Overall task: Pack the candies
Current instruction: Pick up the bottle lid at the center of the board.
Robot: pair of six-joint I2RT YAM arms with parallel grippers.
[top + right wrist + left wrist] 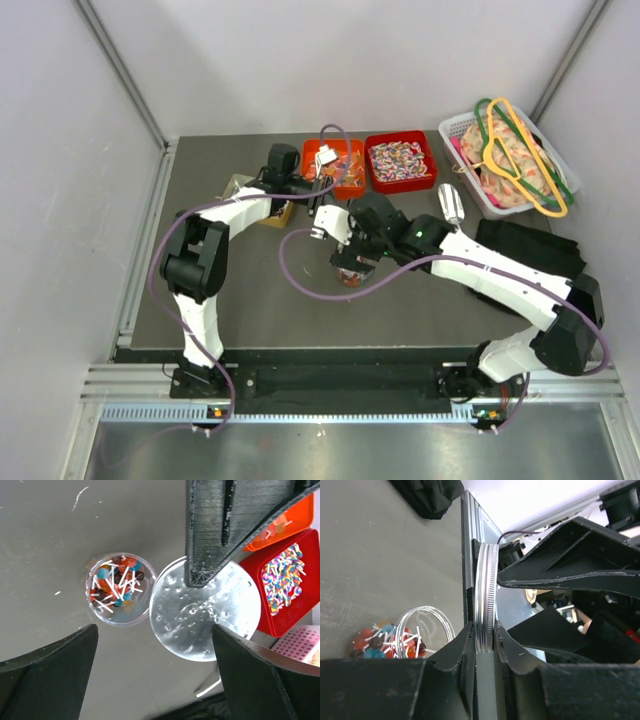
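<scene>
The candies (400, 160), small mixed-colour wrapped sweets, fill a red bin (372, 170); they also show in the right wrist view (282, 577). A clear round jar (120, 596) stands on the table and holds red, blue and brown sweets on white sticks; it also shows in the left wrist view (400, 637). My left gripper (484, 630) is shut on a silver metal lid (486, 595), held edge-on above the table beside the jar. The lid (205, 612) hangs behind the jar. My right gripper (155, 635) is open and empty above the jar (352, 275).
An orange bin (340, 165) sits left of the red one. A white basket (465, 150) with hangers and cloth is at the back right. A silver object (450, 203) and black cloth (530, 255) lie to the right. A small box (240, 185) is at the left.
</scene>
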